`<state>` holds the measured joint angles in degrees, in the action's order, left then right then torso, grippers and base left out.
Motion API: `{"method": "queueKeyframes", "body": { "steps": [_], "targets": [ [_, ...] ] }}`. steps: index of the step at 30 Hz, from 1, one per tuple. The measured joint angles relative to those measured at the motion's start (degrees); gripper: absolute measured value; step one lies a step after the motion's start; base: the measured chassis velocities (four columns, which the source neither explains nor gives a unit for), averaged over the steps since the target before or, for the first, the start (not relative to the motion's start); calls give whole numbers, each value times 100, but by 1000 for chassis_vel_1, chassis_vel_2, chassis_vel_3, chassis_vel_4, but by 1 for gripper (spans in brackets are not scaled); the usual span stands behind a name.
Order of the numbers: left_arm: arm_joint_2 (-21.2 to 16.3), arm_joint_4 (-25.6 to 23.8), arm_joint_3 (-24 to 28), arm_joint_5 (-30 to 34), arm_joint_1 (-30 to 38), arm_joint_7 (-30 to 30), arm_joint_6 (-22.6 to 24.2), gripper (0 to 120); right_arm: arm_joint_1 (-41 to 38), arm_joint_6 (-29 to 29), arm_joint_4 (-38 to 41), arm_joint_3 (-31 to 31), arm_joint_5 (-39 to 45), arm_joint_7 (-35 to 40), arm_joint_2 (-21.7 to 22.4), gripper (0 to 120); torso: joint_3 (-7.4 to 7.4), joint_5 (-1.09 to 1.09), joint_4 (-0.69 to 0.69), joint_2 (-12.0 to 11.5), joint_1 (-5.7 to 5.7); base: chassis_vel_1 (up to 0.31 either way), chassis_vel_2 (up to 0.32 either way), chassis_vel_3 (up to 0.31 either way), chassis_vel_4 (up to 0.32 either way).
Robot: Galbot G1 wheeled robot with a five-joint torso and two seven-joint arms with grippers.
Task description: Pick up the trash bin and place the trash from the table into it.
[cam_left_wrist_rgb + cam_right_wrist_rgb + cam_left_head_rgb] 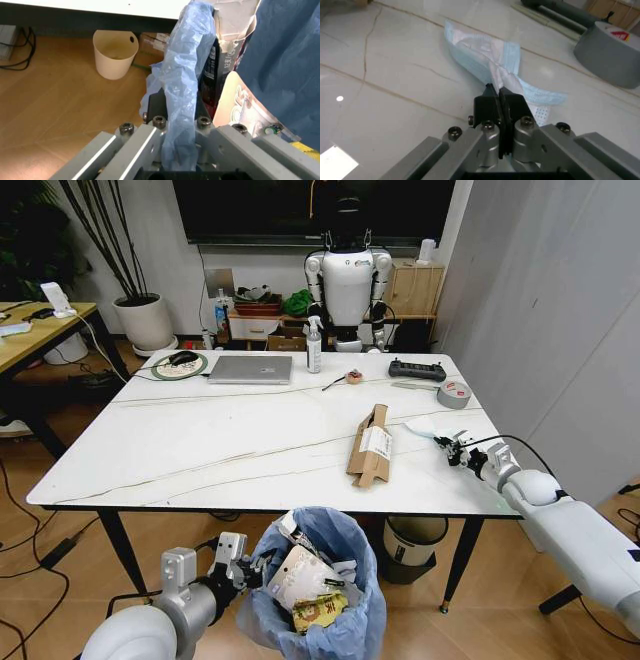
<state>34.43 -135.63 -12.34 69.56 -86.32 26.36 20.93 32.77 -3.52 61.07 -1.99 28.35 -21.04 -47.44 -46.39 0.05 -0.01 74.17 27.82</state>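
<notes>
White table — right gripper pinched on blue-white trash, left gripper clamping half-hidden trash bin rim.

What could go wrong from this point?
The right gripper pinches only a thin fold of the face mask on the table, so it may slip free when lifted. The left gripper holds the trash bin by its bag edge alone; the bag could tear or pull off. The bin looks full, so trash may spill.

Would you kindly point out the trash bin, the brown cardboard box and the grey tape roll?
trash bin (352,542): head view, blue bag at its rim.
brown cardboard box (371,445): head view, its middle.
grey tape roll (454,393): head view, its outer side.
</notes>
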Motion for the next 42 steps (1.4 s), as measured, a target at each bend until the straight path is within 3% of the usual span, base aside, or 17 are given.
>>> {"method": "queueKeyframes", "body": {
  "steps": [3, 8, 10, 12, 17, 18, 21, 24, 32, 42],
  "targets": [
    [6, 1, 11, 0, -6, 0, 0, 0, 41, 0, 350, 71, 137, 0, 157, 0, 0, -2, 1, 0, 1, 0, 0, 0, 0],
    [8, -9, 63, 5, 24, -3, 2, 0, 436, 70, 1946, 320, 649, 40, 974, 0, 2, -7, 2, 1, 1, 0, 0, 0, 0],
    [11, -10, 67, 7, 33, -3, 2, 0, 481, 75, 2069, 345, 691, 48, 1053, 0, 2, -9, 2, 1, 0, 0, 0, 0, 0],
    [15, -14, 81, 22, 71, -10, 4, 0, 776, 85, 2869, 447, 941, 57, 1469, 0, 2, 0, -1, 1, -1, 0, 0, 0, 0],
    [25, -14, 107, 28, 103, -15, 8, 0, 1267, 88, 4085, 601, 1278, 70, 2050, 0, 3, -10, 0, 2, -1, 0, 0, 0, 0],
    [25, -14, 107, 28, 103, -15, 8, 0, 1267, 88, 4085, 601, 1278, 70, 2050, 0, 3, -10, 0, 2, -1, 0, 0, 0, 0],
    [29, -26, 93, 29, 108, -17, 10, 0, 1740, 86, 5193, 460, 1401, 100, 2559, 0, 3, -7, 0, 2, -1, 0, 0, 0, 0],
    [17, -35, 51, 32, 91, -17, 10, 0, 1861, 80, 5772, 293, 1426, 96, 2702, 0, 3, -4, 1, 2, -1, 0, 0, 0, 0],
    [28, -6, 25, 75, 139, -12, 11, 0, 2036, -1, 6640, 133, 1615, -122, 2965, 0, 3, -7, 1, 2, -1, 0, 0, 0, 0],
    [89, 57, 33, 211, 339, 45, 11, 0, 2092, -166, 6596, -425, 1201, -368, 2866, 0, 2, -4, 1, 2, -1, 0, 0, 0, 0]
  ]
}}
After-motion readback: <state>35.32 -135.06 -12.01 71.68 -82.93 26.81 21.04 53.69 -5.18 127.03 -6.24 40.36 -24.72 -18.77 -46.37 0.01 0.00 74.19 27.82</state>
